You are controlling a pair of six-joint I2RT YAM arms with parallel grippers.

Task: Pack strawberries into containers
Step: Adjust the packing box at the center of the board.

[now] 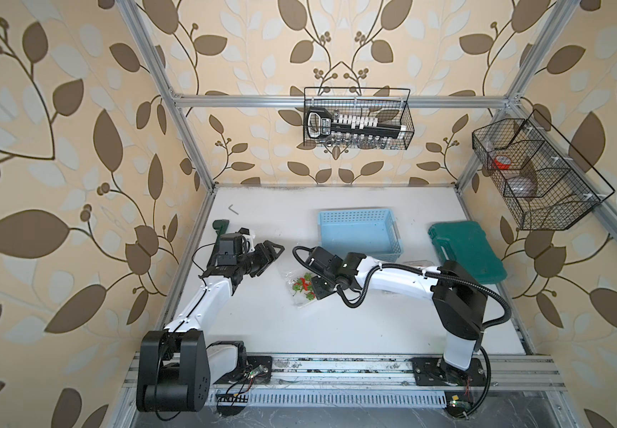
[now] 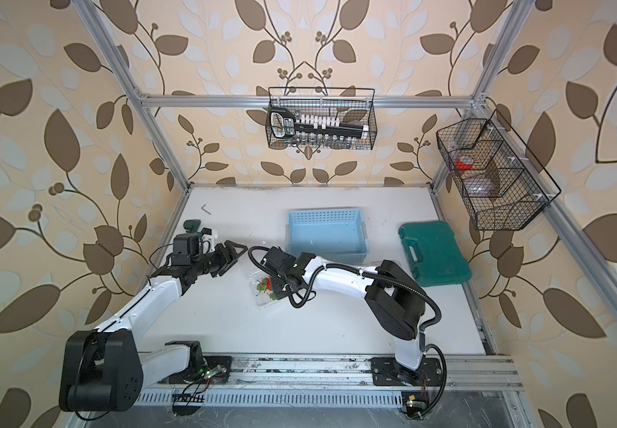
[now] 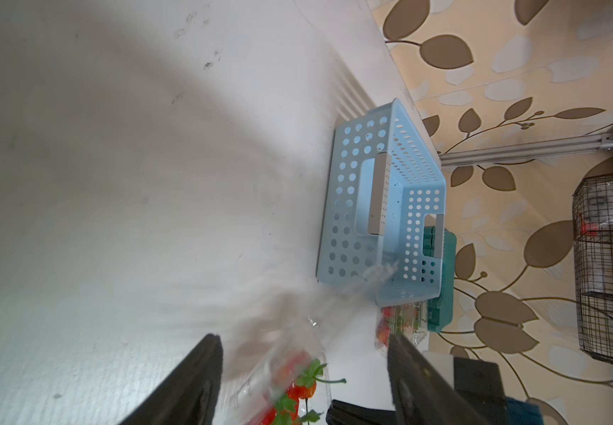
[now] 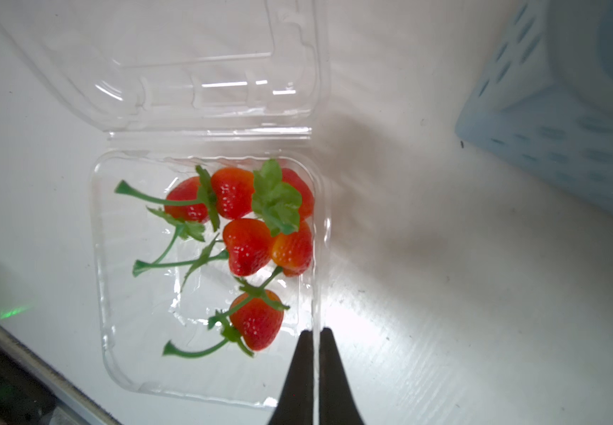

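Pinching an open container (image 4: 135, 331) by its side rim with the right gripper (image 4: 316, 342).
Pressed together on that thin wall; just inside it, the strawberries (image 4: 248, 246), with the lid hinged back at the far end. Well apart to the left, spread and empty, the left gripper (image 3: 303, 340); nearer by far, the right gripper.

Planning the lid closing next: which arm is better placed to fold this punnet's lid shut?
Left, probably. The right gripper is shut on the rim of the container, steadying it. The left gripper is open, empty and facing it, free to fold the lid.
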